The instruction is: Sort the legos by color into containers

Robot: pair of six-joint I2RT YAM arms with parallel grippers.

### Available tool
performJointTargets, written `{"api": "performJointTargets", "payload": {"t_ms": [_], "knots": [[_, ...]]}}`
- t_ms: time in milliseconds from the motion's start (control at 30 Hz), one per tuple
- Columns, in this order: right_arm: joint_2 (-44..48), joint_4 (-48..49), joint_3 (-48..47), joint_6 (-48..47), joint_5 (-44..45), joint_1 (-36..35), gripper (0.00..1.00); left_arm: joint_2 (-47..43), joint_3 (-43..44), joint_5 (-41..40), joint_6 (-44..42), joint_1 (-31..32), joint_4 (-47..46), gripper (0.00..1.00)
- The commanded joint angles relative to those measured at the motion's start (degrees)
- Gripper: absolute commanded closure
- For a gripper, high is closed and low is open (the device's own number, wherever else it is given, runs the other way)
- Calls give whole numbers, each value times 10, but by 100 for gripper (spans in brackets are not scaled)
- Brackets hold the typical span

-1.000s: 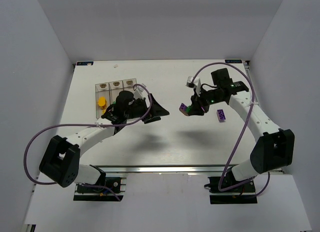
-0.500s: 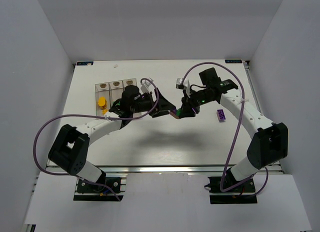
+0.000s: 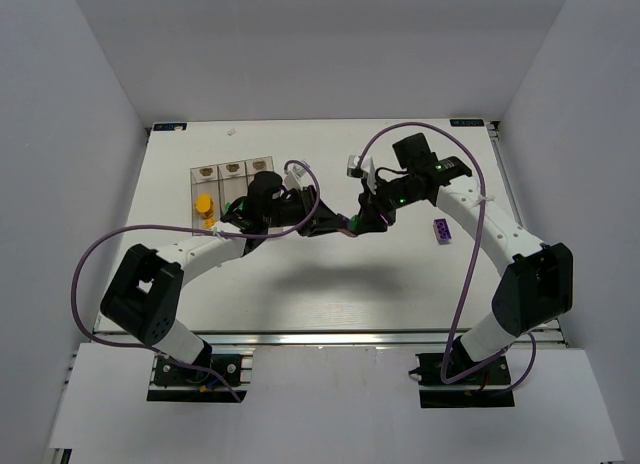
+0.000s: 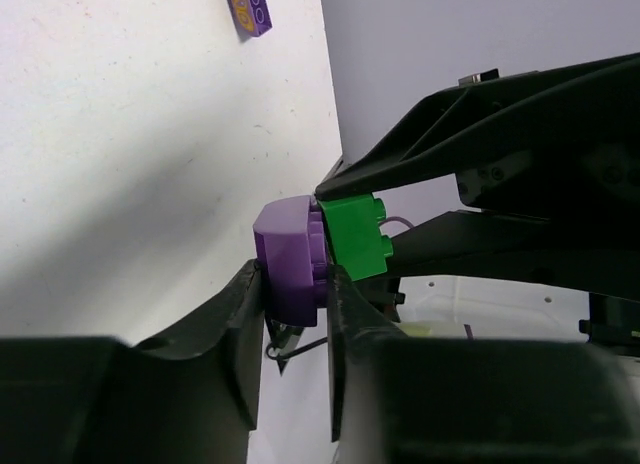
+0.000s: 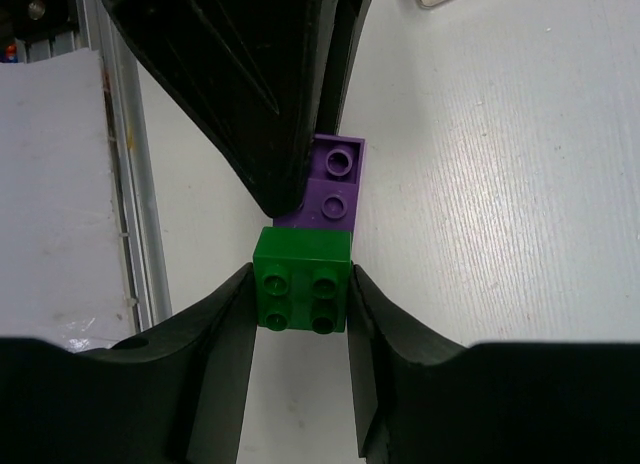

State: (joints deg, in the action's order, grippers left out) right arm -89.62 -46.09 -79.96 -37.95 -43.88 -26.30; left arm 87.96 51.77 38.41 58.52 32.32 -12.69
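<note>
Pinching purple lego [image 4: 290, 259] in left claw [image 4: 293, 289], fingers [image 4: 235, 314] pressing on both its sides, claw closed on it. Clamping green lego [image 5: 302, 282] in right claw [image 5: 300, 309], its black fingers tight on the lego's left & right faces, four studs facing the wrist cam. Holding the two legos joined: green stacked on purple's studded face, touching in both wrist views. Meeting claw tip to claw tip approx mid-surface in top view, left claw reaching in from the left, right claw from the right, w/ the joined pair between them. Looking raised off the surface [image 3: 300, 284], though can't tell for sure.

Seeing, further out, a 2nd purple lego [image 3: 439, 230] lying flat & alone on the surface, well apart to the right of the claws, beside the right arm; same piece showing at top edge of left wrist view. Seeing containers [image 3: 232, 184] toward far left of surface, behind the left arm: three clear bins side by side w/ beige tabs at far ends. Showing yellow-orange lego [image 3: 203, 204] in the leftmost bin; other two bins partly hidden by left arm, contents not readable. Trailing purple cables off both arms.
</note>
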Motion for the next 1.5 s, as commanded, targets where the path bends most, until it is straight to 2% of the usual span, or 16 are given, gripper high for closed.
{"api": "performJointTargets", "payload": {"t_ms": [0, 167, 267, 467, 633, 933, 1067, 1100, 1133, 1167, 1267, 1433, 1467], "knots": [[6, 13, -18, -5, -22, -10, 100, -8, 11, -9, -6, 4, 2, 89], [6, 34, -10, 11, 3, -6, 100, -55, 16, -79, -49, -18, 89, 99], [5, 47, -4, 19, 31, -6, 100, -79, 53, -155, -104, -31, 227, 100], [1, 63, 2, 32, 45, -9, 100, -97, 104, -337, -180, -81, 374, 100], [-2, 64, 6, 37, 47, -10, 100, -56, 146, -437, -237, -99, 411, 100], [-3, 70, 8, 42, 60, -20, 100, 73, 240, -545, -289, -104, 460, 100], [-13, 73, -2, 44, 62, -30, 99, 103, 268, -582, -292, -104, 484, 100], [-16, 72, -4, 44, 62, -30, 99, 105, 271, -582, -293, -104, 484, 98], [-20, 75, -7, 45, 62, -34, 98, 105, 277, -580, -294, -104, 484, 81], [-28, 77, -11, 46, 60, -39, 96, 104, 280, -577, -296, -104, 485, 69], [-55, 84, -33, 53, 56, -56, 92, 93, 297, -562, -297, -104, 492, 41], [-144, 117, -118, 103, 46, -80, 92, 52, 320, -565, -299, -104, 511, 27], [-162, 118, -135, 114, 46, -82, 92, 44, 322, -569, -299, -104, 515, 27]]}}
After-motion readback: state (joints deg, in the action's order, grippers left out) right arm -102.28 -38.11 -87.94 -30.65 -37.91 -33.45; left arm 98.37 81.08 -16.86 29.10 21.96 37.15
